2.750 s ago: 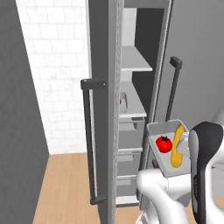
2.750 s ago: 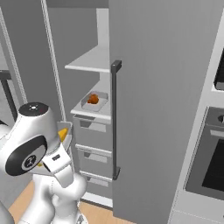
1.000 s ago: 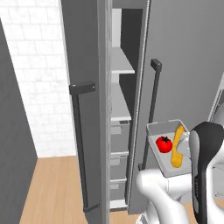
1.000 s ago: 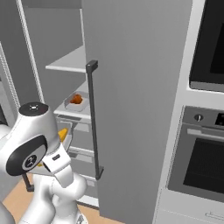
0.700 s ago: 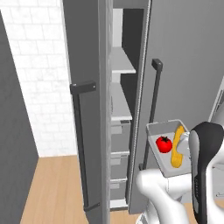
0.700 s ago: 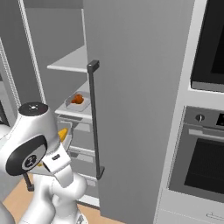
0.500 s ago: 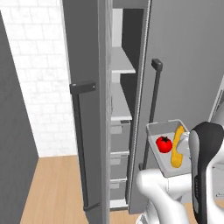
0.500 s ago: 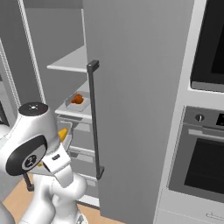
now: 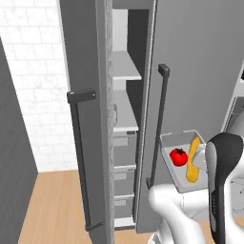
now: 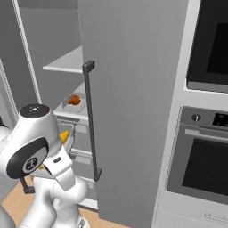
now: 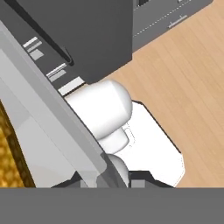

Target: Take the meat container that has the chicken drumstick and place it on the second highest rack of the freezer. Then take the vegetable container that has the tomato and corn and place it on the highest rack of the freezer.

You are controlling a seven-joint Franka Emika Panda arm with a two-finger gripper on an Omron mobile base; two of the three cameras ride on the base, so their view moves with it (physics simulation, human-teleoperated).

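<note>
Gripper fingers nearly closed, pinching the rim of the clear grey plastic vegetable container; in the hand view the tray wall runs diagonally up from between the tips. That tray rides level beside the robot's white arm, carrying the small round red tomato and the long yellow corn cob side by side.

Beyond it stands the tall grey freezer, only the left door open, dark bar handles facing the robot. Compared with a few seconds ago the whole scene has slid left in both base views, so the base has shifted to the right; the tray has kept its place relative to the arm.

Inside, the meat container with the reddish-brown chicken drumstick already sits on the lower of the two shelves. Above it the flat light-grey highest rack is bare. Judging by this, the first half is done and lifting the tray onto that upper shelf comes next.
</note>
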